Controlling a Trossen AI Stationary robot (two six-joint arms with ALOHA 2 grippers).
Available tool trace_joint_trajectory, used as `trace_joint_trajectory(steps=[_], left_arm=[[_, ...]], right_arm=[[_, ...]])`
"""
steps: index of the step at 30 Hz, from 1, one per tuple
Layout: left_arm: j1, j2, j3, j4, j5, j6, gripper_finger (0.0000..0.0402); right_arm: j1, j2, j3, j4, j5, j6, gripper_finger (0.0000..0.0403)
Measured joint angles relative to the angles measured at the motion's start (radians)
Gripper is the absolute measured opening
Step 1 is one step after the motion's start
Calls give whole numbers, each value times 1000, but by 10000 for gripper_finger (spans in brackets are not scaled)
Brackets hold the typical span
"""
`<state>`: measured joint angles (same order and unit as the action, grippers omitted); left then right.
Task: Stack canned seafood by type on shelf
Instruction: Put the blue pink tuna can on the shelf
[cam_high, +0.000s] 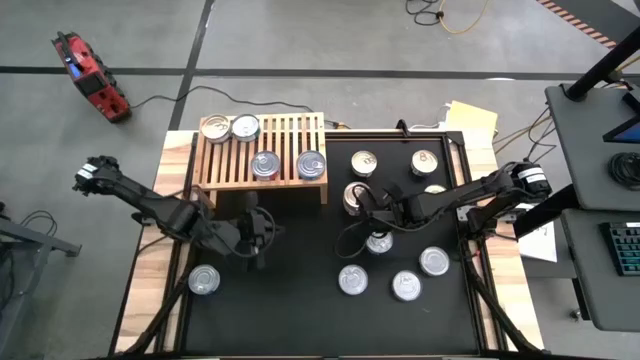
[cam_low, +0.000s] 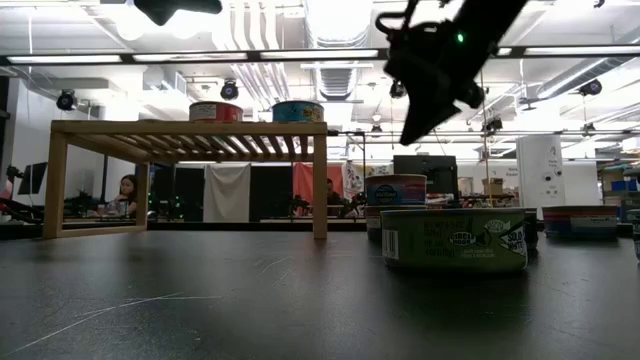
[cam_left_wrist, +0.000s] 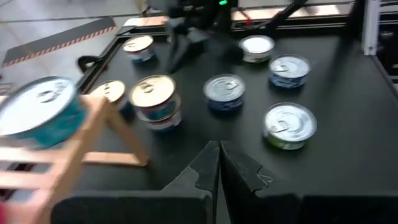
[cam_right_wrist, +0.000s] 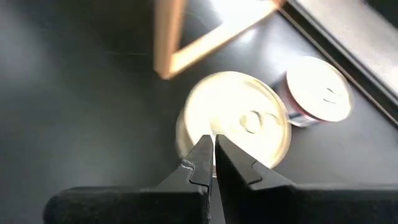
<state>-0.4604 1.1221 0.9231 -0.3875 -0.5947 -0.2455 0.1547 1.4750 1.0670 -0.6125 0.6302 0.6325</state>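
Cans (cam_high: 352, 280) lie scattered over the black mat (cam_high: 290, 300) in the high view; the right arm hides part of one by the right gripper (cam_high: 358, 202). Four tins sit on the shelf (cam_high: 262, 150), at the mat's far left corner. Left gripper (cam_high: 258, 228) hovers just in front of it, fingers pressed together.

Low view: two tins show almost whole on the shelf's slatted top; a green-labelled can (cam_low: 455, 240) blocks those behind.

Right wrist view: closed fingers (cam_right_wrist: 200, 163) over a blurred gold lid (cam_right_wrist: 239, 121).

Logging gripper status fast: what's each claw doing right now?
Left claw: closed, holding nothing.
Right claw: closed, empty, above a gold-lidded can.
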Motion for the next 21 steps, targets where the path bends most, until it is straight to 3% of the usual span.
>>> trace_joint_trajectory(steps=[6,15,21], left_arm=[[-57,112,-9,100,-9,-30,0],[-133,247,-9,123,-211,-67,0],[-139,281,-9,124,-236,-88,0]], right_arm=[[4,0,-43,26,26,80,9],[-3,0,-148,302,58,8,9],[-22,0,-202,391,62,-1,9]])
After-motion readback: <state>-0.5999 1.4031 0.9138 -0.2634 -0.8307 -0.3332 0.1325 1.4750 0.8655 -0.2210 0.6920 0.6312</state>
